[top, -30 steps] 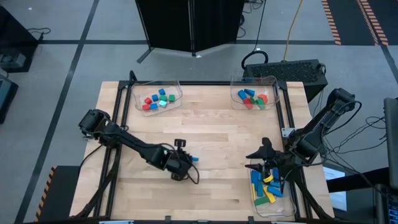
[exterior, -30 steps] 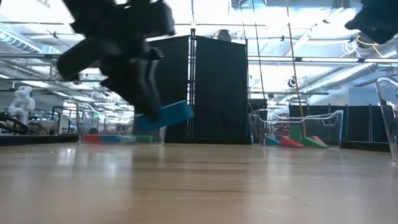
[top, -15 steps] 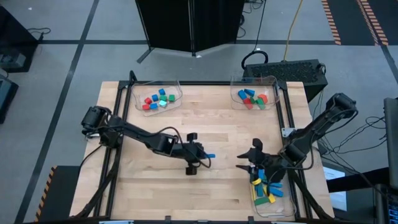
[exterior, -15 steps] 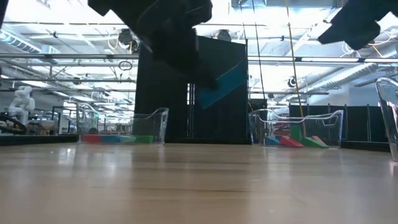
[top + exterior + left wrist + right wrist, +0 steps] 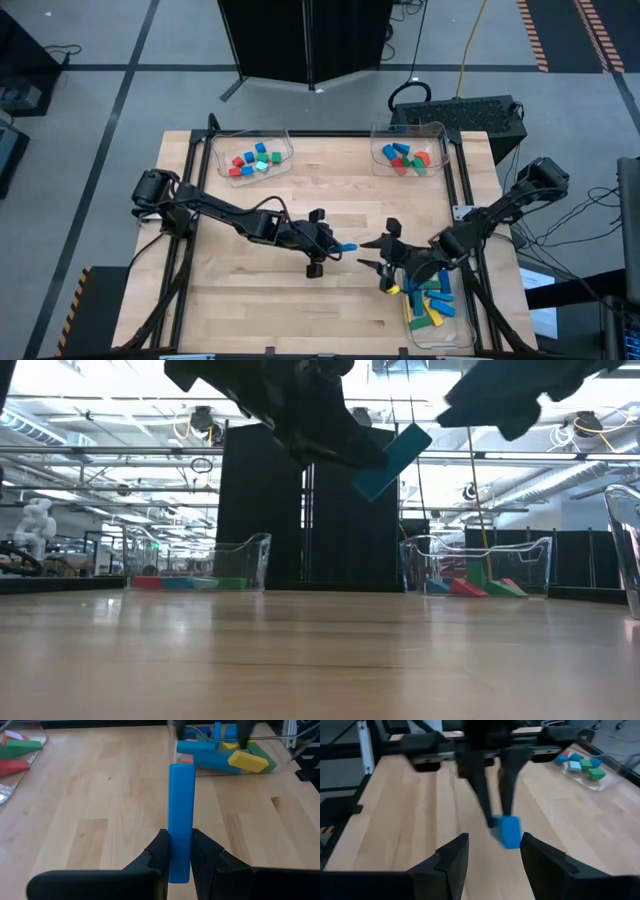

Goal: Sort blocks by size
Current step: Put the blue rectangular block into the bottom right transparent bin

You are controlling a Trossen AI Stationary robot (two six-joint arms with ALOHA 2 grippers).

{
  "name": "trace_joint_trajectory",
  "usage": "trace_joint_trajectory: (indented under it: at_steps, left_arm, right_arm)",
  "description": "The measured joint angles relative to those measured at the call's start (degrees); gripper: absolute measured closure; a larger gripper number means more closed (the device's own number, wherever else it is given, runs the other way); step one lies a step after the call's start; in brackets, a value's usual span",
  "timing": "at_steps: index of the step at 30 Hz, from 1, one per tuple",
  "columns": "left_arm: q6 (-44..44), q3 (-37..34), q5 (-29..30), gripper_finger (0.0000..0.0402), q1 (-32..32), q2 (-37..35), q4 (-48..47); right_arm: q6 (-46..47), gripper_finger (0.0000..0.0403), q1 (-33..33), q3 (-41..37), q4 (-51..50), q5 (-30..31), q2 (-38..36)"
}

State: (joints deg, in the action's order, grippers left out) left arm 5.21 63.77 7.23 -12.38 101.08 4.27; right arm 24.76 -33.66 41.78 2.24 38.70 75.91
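Note:
A long blue block is held above the table's middle by my left gripper, which is shut on it. The low view shows the block high over the wood. My right gripper faces it from the table's right, open, its two fingers apart with the block's free end just ahead of them, not touching. Other blocks lie in three clear trays: small ones at the far left, mid-sized ones at the far right, and long ones at the near right. My left gripper pinches the blue block's two long sides at its rear end between its two fingers. The fingers come from the table's left, slanting downward, and lie along the block. The block sticks out ahead of them toward my right gripper, lifted clear of the table.
The near right tray with long blue, yellow and green blocks lies just behind my right gripper. A dark frame borders the tabletop. Bare wood stretches between the trays and across the near left.
My left gripper has carried the blue block up and toward the table's right edge, tipping from pointing steeply down to about halfway level. My right gripper has moved from over the near right tray toward the table's middle, to meet the block's free end, and has stayed open.

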Motion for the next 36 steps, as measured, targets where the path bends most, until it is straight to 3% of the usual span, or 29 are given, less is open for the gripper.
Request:
trace_joint_trajectory:
  at_steps: [6, 12, 20, 24, 29, 36]
  left_arm:
    - [-1.7, 0.0, 0.0, 0.0354, -0.2, 0.0, -0.2]
    - [-2.7, 0.0, 0.0, 0.0354, -0.2, 0.0, 0.9]
    - [-4.2, 0.0, 0.0, 0.0354, -0.2, -0.1, 3.3]
    - [-4.2, 0.0, 0.0, 0.0354, -0.2, -0.1, 3.3]
    - [-4.1, 0.0, -0.2, 0.0354, -0.2, -0.1, 3.3]
    - [-4.4, 0.0, -0.2, 0.0354, -0.2, -0.1, 3.2]
  right_arm:
    - [0.0, 0.0232, 2.6, 0.0, 0.2, -0.5, 0.1]
    - [0.9, 0.0232, 4.9, 0.0, 0.2, -5.5, 0.3]
    - [-1.3, 0.0233, 5.8, 0.0, 3.5, -5.9, 2.7]
    - [-2.3, 0.0269, 6.0, 0.0, 4.0, -5.9, 2.7]
    - [-5.4, 0.0366, 6.0, 0.0, 3.9, -6.3, 2.7]
    - [-6.0, 0.0367, 6.0, 0.0, 3.7, -7.2, 2.7]
